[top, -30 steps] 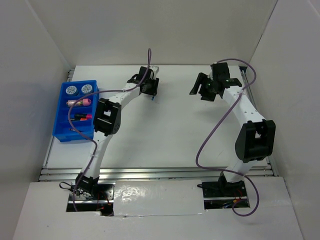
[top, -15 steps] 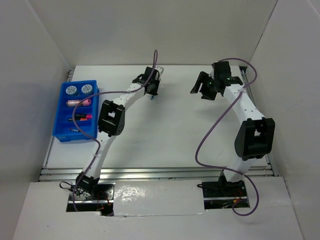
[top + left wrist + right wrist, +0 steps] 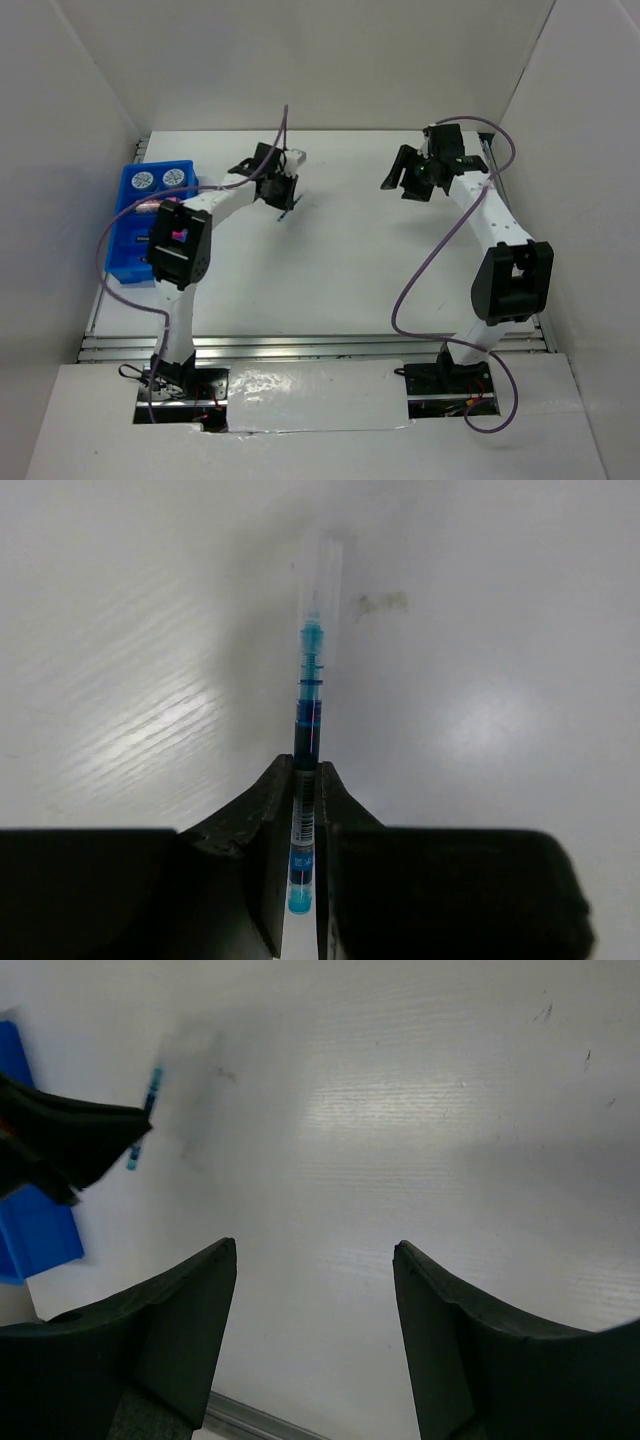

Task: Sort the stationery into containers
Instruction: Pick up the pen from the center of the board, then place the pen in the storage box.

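My left gripper (image 3: 285,197) is shut on a thin blue pen (image 3: 308,720), which sticks out forward between the jaws above the white table (image 3: 340,270); the left gripper also shows in the left wrist view (image 3: 306,780). The pen also shows small in the right wrist view (image 3: 146,1110). The bright blue tray (image 3: 130,258) stands at the left edge, partly hidden by my left arm. Two patterned tape rolls (image 3: 158,179) lie in its far compartment. My right gripper (image 3: 402,183) is open and empty over the far right of the table; its jaws stand wide apart in the right wrist view (image 3: 315,1260).
White walls enclose the table on the left, back and right. A metal rail (image 3: 320,345) runs along the near edge. Purple cables loop off both arms. My left arm's elbow (image 3: 175,245) covers the tray's middle compartments.
My left gripper has swung left, toward the tray, with the blue pen in it, and the left elbow has moved over the tray. The right arm has hardly moved.
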`<action>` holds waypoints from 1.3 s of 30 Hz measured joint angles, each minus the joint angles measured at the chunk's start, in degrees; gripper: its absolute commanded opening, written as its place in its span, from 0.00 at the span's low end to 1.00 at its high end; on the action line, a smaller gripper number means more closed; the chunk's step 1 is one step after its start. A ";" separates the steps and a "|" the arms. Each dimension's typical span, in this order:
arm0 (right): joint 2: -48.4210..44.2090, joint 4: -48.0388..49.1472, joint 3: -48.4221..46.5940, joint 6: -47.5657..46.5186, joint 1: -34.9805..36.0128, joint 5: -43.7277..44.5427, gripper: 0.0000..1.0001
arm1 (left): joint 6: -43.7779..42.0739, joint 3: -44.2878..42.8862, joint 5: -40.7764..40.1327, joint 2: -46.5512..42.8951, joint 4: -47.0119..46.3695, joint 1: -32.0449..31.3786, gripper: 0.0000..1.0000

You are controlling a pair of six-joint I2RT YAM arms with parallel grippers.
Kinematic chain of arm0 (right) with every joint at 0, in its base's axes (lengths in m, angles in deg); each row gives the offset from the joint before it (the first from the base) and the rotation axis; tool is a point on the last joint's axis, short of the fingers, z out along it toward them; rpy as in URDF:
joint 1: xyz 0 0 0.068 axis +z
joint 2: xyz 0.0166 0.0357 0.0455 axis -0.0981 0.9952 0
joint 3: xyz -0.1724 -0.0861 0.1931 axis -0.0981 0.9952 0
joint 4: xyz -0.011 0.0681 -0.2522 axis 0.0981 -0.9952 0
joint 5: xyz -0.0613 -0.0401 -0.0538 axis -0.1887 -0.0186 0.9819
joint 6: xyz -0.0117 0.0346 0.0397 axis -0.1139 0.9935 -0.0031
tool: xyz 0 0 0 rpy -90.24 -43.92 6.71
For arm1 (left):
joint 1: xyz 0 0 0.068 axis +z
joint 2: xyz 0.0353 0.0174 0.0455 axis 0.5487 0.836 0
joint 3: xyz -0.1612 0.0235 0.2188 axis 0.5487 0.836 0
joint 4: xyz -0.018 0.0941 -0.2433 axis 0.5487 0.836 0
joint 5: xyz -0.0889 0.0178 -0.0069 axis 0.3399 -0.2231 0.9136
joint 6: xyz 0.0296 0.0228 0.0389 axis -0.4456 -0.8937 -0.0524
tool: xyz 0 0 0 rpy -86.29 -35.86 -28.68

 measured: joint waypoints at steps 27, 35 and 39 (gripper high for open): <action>-3.63 0.66 2.34 -3.23 5.53 -2.78 0.69 | -106.44 12.02 26.67 -35.12 56.33 54.73 0.00; -3.56 0.66 2.34 -3.52 6.05 -2.64 0.69 | -115.67 16.74 22.27 -36.50 57.13 54.45 0.00; -3.56 0.66 2.34 -3.63 6.56 -2.47 0.69 | -116.56 16.20 21.11 -35.17 57.27 53.99 0.00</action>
